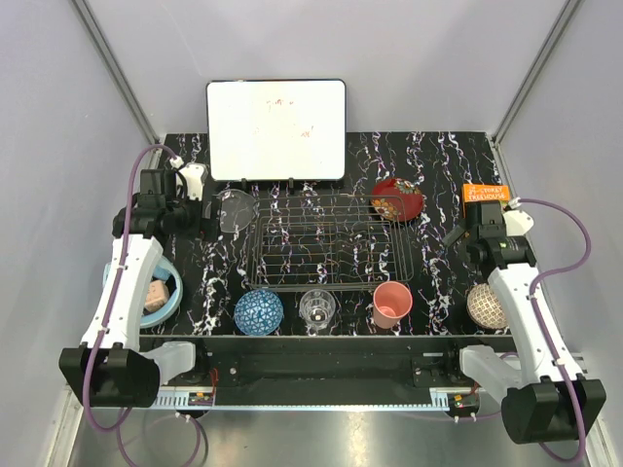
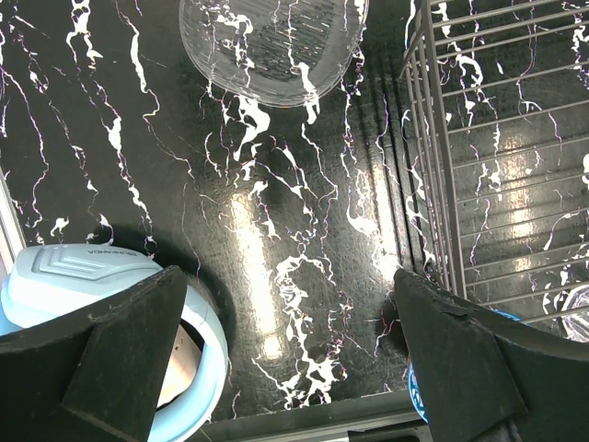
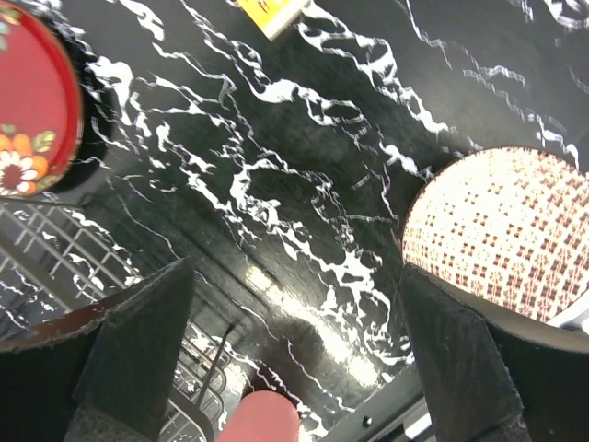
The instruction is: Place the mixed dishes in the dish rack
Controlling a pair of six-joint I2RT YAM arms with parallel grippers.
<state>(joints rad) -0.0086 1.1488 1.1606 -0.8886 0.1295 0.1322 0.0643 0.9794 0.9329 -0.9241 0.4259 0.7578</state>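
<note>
On the worktop (image 1: 438,165), dishes (image 1: 259,311) are ranged round the rack (image 1: 326,243) for loading; the left end effector (image 2: 290,276) and right end effector (image 3: 296,272) are held wide, seemingly empty.

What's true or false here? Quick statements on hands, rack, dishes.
1. The left hand and right hand are open and empty. True.
2. The cup sits in the rack. False: it stands outside, in front of it.
3. The plate lies left of the rack. True.
4. The blue bowl is the dish farthest right. False: the beige bowl is.
5. The tumbler stands between blue bowl and cup. True.
</note>
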